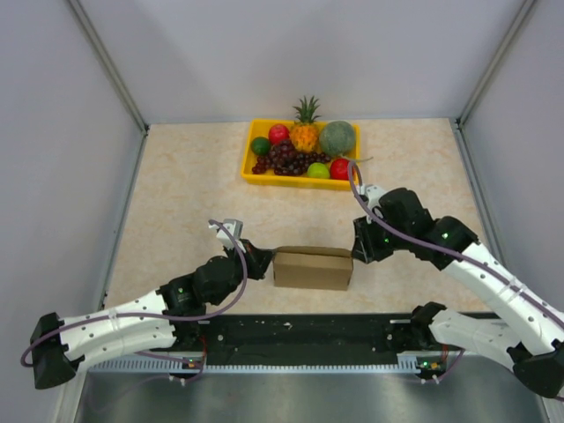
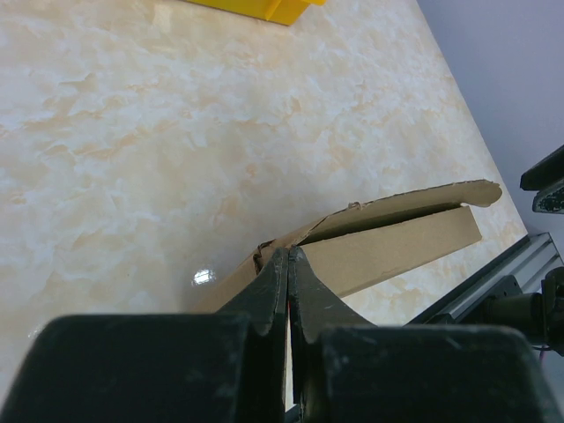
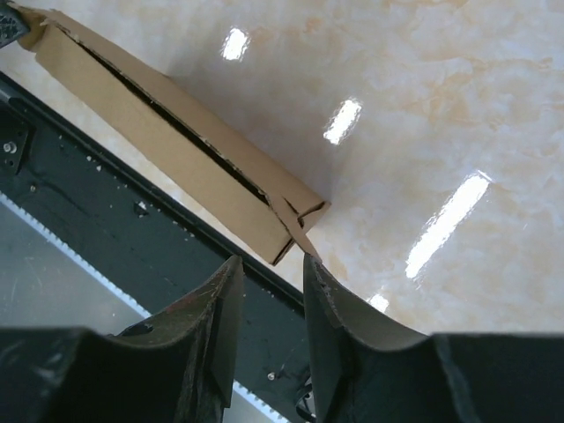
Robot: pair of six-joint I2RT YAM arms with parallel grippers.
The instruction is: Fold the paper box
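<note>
Top external: box sits near, centre. Left gripper is fully closed, touching its left end. Right gripper is half open, empty, at the right tab. I'd brace left and pinch the tab squarely.

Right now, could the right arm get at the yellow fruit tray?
Probably yes. Its hand sits at the right end of the box, and only bare table lies between it and the tray behind. Nothing seems to block the way.
</note>
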